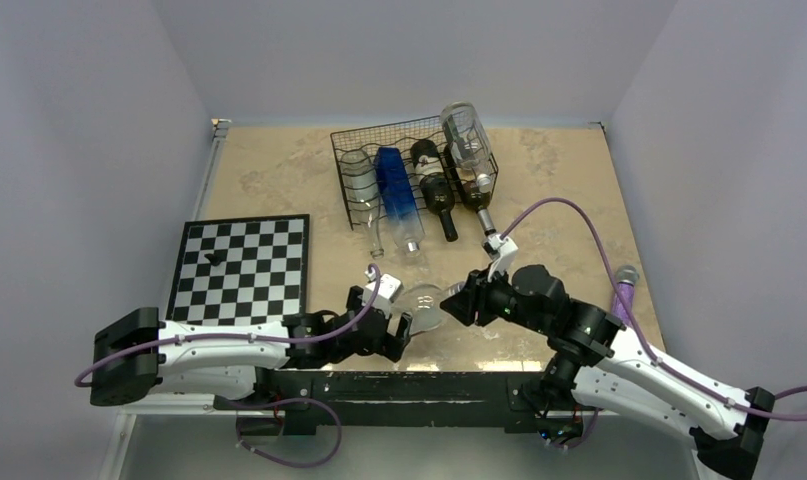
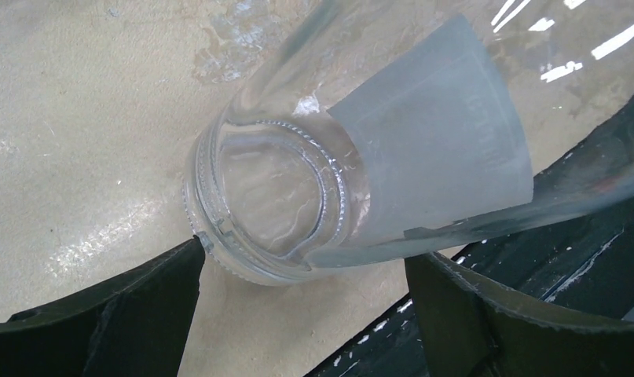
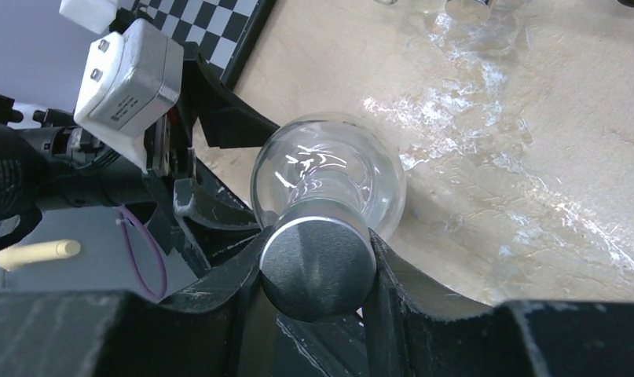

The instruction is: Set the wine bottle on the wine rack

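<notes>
Right gripper (image 3: 317, 265) clamped on dark grey metal cap (image 3: 317, 276) of clear glass wine bottle (image 3: 329, 169), which lies on its side near front edge of tan marbled table (image 1: 279, 170), base toward left arm. Left gripper (image 2: 304, 261) fingers spread either side of bottle's base, one tip touching base rim; they do not grip. Black wire wine rack (image 1: 364, 140) sits well apart at table's far side, holding several other bottles (image 1: 397, 195), black-and-white chessboard (image 1: 241, 265) off to its left.
</notes>
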You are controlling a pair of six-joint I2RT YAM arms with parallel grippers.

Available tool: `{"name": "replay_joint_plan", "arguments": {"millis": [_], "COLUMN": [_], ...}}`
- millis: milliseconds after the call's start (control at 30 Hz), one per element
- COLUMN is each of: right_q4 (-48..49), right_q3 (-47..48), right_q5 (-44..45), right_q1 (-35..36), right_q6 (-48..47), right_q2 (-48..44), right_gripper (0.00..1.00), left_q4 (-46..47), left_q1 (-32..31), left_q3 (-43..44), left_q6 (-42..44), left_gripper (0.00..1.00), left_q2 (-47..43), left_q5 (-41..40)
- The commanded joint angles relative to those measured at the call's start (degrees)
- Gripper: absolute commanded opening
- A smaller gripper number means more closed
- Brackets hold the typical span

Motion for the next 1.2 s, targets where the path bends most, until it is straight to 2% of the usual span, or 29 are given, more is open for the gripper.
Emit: {"name": "replay_joint_plan", "arguments": {"millis": [0, 300, 567, 800, 1133, 1167], "right_q4": [-0.10, 2.13, 7.12, 8.06, 12.93, 13.49], "right_q3": [-4.52, -9.41, -11.65, -10.64, -12.51, -12.57], "right_q5": [-12.22, -16.47, -15.52, -6.21, 4.02, 4.68], "right_q1": [0.98, 0.98, 0.98, 1.15, 2.01, 2.20], "right_q6": [4.58, 6.16, 5.31, 0.36, -1.54, -1.70], "right_q2": [-0.78, -1.69, 4.72, 12.10, 15.44, 16.12], "right_gripper": [0.00, 0.00, 0.00, 0.00, 0.00, 0.05], "left_q4": [3.79, 5.00, 4.53, 3.76, 2.77, 2.65], "left_q1": [3.60, 8.71, 10.32, 11.08, 11.61, 11.61], "left_q3": [-0.36, 0.83, 2.10, 2.09, 2.64, 2.76], "left_q6": [-2.66, -1.45, -0.04, 0.83, 2.60, 2.76], "left_gripper": [0.99, 0.99, 0.99, 0.99, 0.99, 0.99], "left_q2": [0.37, 1.58, 1.86, 1.39, -0.33, -0.54], "left_q5": [-1.08, 1.35, 1.91, 2.01, 1.93, 1.87]}}
